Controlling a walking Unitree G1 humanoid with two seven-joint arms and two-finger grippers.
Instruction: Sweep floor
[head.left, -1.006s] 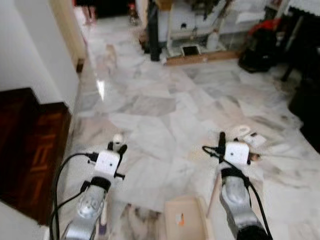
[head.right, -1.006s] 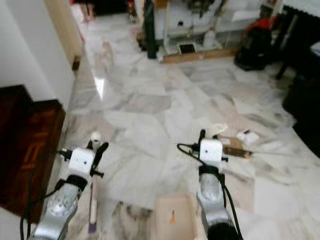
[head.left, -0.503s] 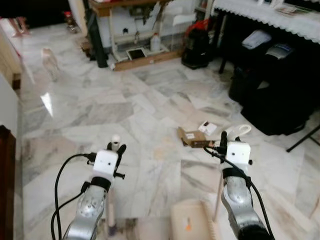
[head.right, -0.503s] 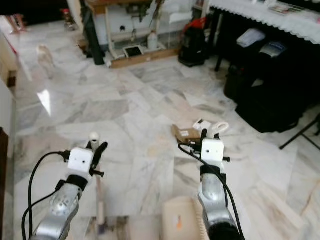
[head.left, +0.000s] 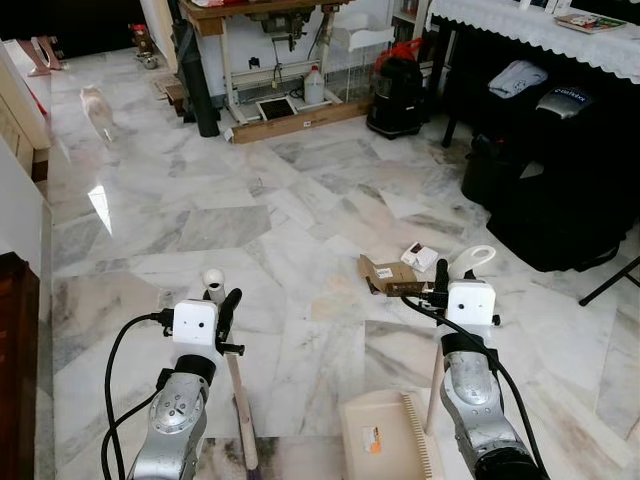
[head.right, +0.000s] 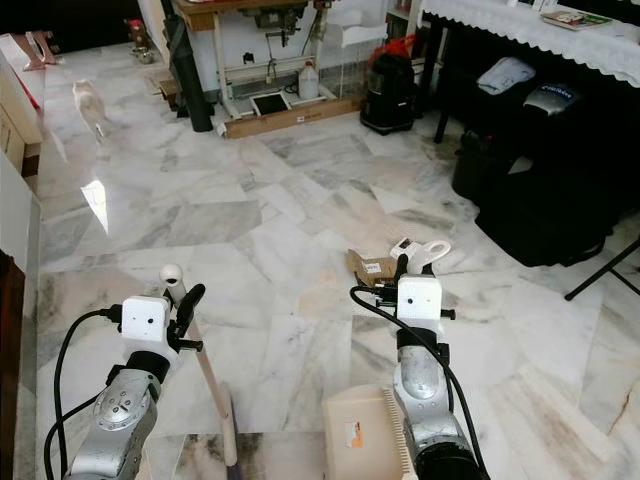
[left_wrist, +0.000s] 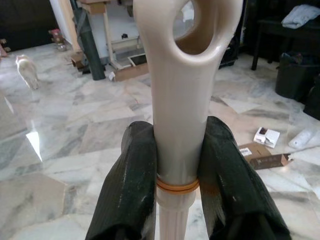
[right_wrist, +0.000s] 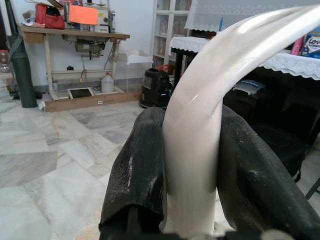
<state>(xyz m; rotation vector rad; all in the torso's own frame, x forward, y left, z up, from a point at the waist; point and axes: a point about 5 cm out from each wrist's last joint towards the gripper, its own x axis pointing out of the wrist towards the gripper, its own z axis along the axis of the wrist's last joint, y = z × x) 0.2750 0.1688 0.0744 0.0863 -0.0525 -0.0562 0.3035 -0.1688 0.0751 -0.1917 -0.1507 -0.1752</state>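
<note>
I count one cream plastic broom handle with a looped end (left_wrist: 182, 75), clamped between the two black fingers of my left gripper (left_wrist: 181, 170); its shaft slants down to the marble floor (head.left: 300, 200), and the broom head is cut off at the lower edge of the head views. One cream long-handled dustpan (head.left: 385, 440) sits on the floor at my feet, its curved handle (right_wrist: 210, 115) pinched tight in my right gripper (right_wrist: 192, 165); part of the pan is hidden behind that arm. Ahead of the right gripper lies the litter: one flattened brown cardboard box (head.left: 385, 273), one small white carton (head.left: 420, 256) just beside it, and a third dark piece against the box that I cannot make out. Further off, one white jug (head.left: 315, 85) stands under a wooden workbench (head.left: 260, 15), one pale animal (head.left: 98, 108) is blurred, and the pinkish legs of a piece of furniture stand at the top left.
</note>
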